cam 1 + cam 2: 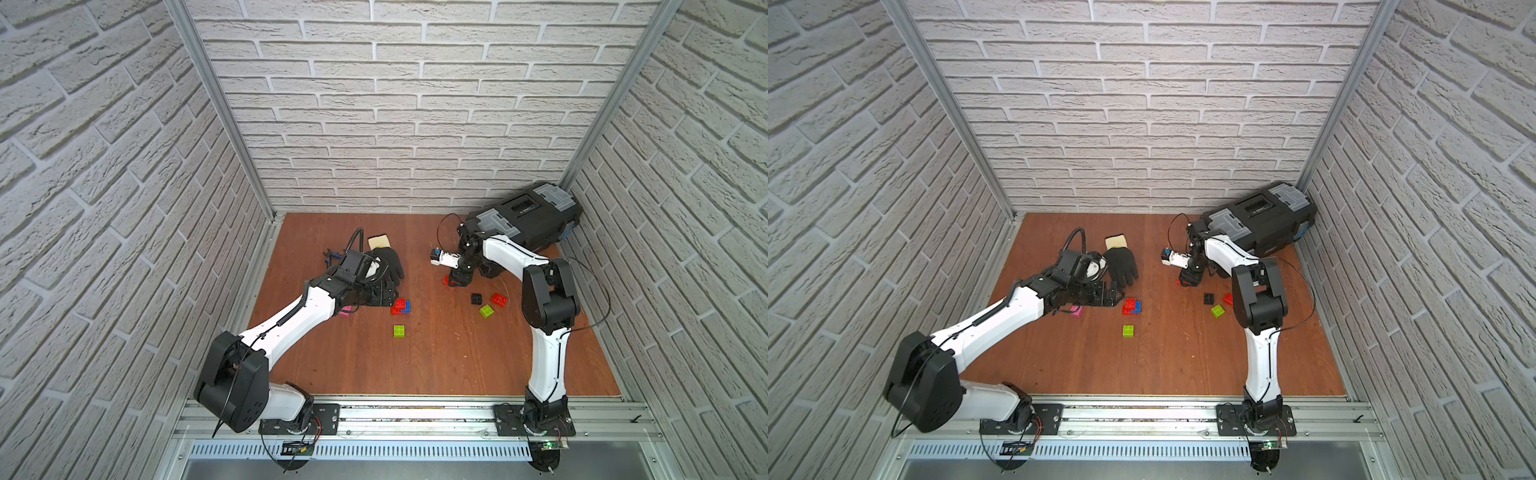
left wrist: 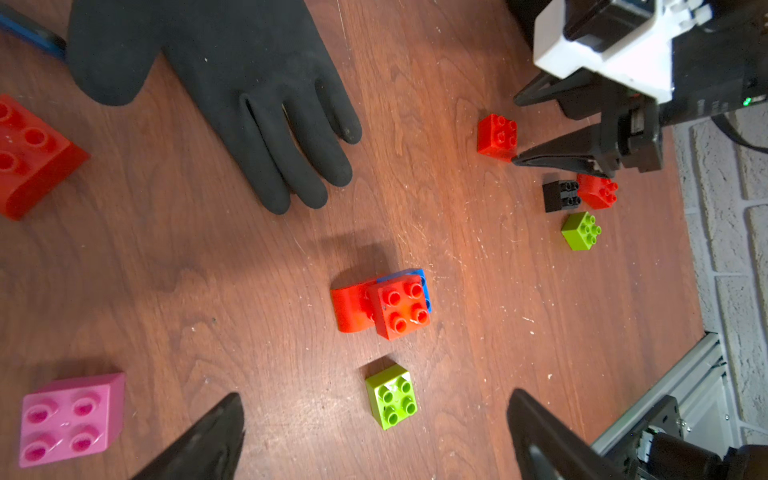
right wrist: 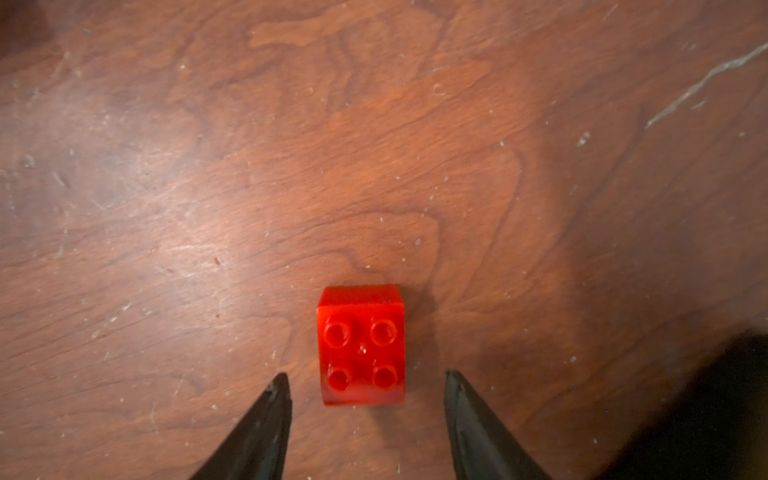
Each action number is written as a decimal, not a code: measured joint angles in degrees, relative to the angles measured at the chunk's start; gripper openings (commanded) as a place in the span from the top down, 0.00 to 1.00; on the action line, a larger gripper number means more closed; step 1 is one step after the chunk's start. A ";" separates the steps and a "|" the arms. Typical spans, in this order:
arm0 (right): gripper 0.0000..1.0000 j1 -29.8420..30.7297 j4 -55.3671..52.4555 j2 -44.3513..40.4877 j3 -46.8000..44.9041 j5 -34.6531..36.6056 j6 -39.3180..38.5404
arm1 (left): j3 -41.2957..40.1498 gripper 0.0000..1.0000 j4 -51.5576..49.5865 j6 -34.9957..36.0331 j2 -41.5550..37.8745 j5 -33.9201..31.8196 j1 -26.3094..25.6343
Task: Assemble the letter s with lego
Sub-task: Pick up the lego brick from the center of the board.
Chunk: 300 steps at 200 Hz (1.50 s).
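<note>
The lego lies scattered on the wooden floor (image 1: 436,357). A red and blue cluster (image 1: 400,306) sits mid-floor, with a lime green brick (image 1: 399,331) in front of it. A pink brick (image 1: 345,311) lies under the left arm. A black brick (image 1: 476,298), a red one (image 1: 498,299) and a second lime green one (image 1: 486,311) lie to the right. My left gripper (image 2: 375,397) is open wide beside the cluster and holds nothing. My right gripper (image 3: 365,374) is open astride a single red brick (image 3: 360,345), with a gap on each side.
A black glove (image 1: 388,262) lies behind the left gripper, with blue-handled pliers (image 1: 330,254) beside it. A black toolbox (image 1: 523,220) fills the back right corner. Brick-pattern walls enclose the floor on three sides. An aluminium rail (image 1: 415,415) runs along the front.
</note>
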 measured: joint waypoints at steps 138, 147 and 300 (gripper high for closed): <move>0.56 0.28 -0.70 2.95 2.27 0.09 0.00 | -0.57 0.02 -0.11 0.04 0.00 -0.02 0.00; 0.56 0.35 -0.79 3.28 2.69 0.15 0.00 | -0.68 0.02 -0.17 0.07 0.00 0.00 0.00; 0.66 6.08 1.44 -7.32 -4.94 0.55 1.05 | -1.20 0.02 -2.21 2.45 -2.91 0.46 2.45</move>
